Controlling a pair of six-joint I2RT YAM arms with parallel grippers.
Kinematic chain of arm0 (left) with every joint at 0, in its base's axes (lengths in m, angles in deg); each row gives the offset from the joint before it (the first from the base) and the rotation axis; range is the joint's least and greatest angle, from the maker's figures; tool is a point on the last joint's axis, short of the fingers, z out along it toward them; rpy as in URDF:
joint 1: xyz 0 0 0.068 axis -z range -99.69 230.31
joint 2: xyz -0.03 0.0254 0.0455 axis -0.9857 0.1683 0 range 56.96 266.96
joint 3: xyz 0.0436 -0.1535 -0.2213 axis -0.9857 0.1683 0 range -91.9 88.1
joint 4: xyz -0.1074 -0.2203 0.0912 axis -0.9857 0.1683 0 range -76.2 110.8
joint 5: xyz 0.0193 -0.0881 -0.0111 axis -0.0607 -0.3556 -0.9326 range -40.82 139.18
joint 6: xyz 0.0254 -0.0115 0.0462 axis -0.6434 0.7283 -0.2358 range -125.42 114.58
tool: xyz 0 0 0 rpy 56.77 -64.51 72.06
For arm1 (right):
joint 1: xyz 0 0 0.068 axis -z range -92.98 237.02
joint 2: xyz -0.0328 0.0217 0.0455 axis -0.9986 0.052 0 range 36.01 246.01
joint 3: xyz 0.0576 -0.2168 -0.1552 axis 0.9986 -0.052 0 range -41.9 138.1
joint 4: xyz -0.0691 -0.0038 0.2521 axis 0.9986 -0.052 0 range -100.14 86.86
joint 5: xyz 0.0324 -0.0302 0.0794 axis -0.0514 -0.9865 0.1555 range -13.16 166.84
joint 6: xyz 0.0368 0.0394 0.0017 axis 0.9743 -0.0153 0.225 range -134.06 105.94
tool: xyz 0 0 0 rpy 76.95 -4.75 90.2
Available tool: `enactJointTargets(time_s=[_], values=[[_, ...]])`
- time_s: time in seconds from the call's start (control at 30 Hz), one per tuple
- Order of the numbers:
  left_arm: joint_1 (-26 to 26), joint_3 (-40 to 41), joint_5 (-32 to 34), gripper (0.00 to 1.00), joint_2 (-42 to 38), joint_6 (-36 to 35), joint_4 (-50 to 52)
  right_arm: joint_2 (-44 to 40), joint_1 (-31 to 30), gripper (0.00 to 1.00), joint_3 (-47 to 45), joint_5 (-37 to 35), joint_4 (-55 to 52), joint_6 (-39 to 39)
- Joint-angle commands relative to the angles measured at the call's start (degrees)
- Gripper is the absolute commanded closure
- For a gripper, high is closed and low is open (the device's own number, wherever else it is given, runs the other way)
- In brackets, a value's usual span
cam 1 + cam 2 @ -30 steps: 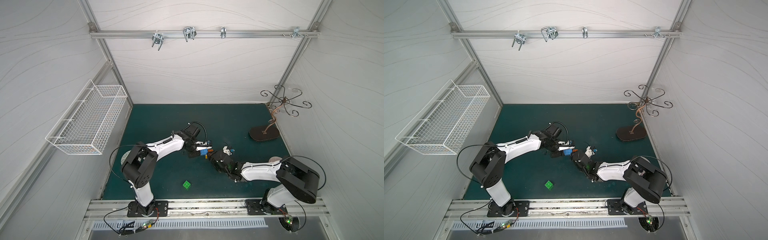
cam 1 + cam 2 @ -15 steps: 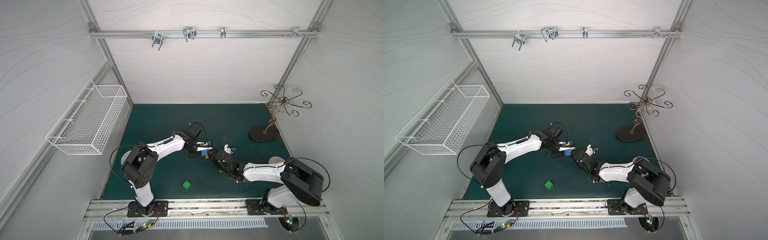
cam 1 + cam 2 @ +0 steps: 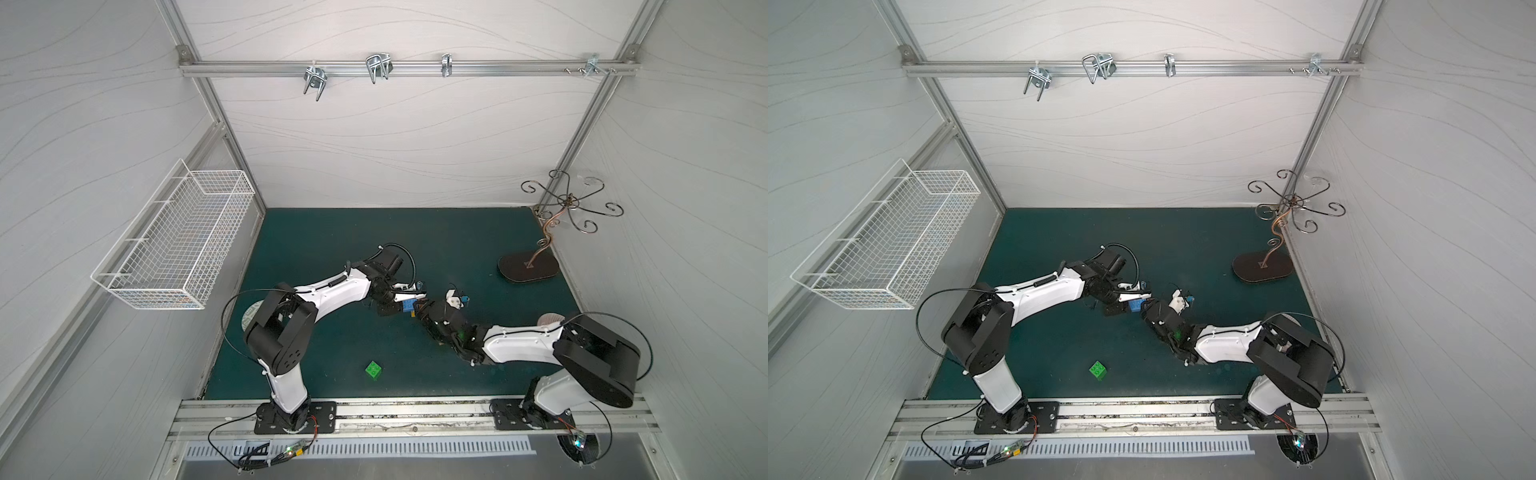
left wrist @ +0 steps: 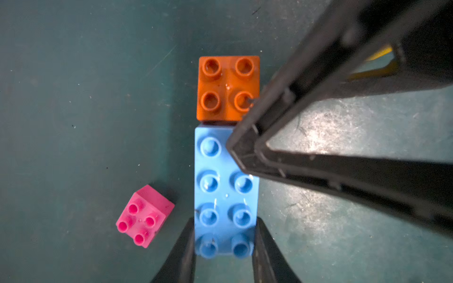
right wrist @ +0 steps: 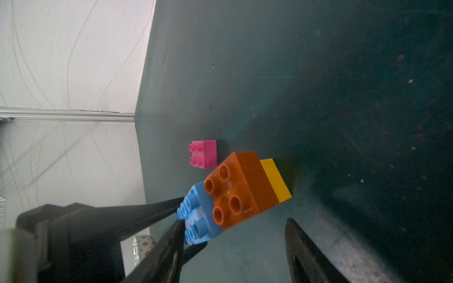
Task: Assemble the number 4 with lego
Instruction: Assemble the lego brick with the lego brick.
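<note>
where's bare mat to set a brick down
Free: far mat between back wall and left arm; near mat between green brick and right arm. Crowded: mid-mat, where left pincer and right pincer meet at blue brick and orange brick, pink brick beside.

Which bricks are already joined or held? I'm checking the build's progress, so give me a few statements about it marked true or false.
1. The left gripper has its jaws shut on the blue brick. True.
2. The pink brick is joined onto the blue brick. False: it lies alone on the mat, apart from the blue one.
3. The orange brick sits on top of a yellow brick. True.
4. The right gripper holds the green brick. False: the green brick lies alone on the mat, away from both arms, and the right jaws stand open, holding nothing.
</note>
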Motion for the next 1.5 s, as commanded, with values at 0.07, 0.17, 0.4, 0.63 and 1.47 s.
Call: enactJointTargets(time_s=[0.07, 0.17, 0.4, 0.63, 1.47], values=[[0.3, -2.8, -0.9, 1.0, 1.1, -0.7, 1.7, 1.2, 0.5, 0.36, -0.6, 0.1, 2.0, 1.0], [0.4, -2.8, -0.8, 1.0, 1.1, -0.7, 1.7, 1.4, 0.6, 0.36, -0.6, 0.0, 1.7, 1.2], [0.5, -3.3, -0.5, 1.0, 1.3, -0.3, 2.1, 1.6, 0.6, 0.38, -0.7, -0.1, 0.7, 1.9], [0.5, -3.7, -0.3, 1.0, 1.7, 0.1, 2.3, 2.2, 0.5, 0.38, -0.8, 0.1, -0.6, 3.1], [0.5, -4.6, 1.0, 1.0, 2.1, 0.7, 2.9, 2.1, -1.3, 0.41, -1.8, 0.0, -7.3, 9.7]])
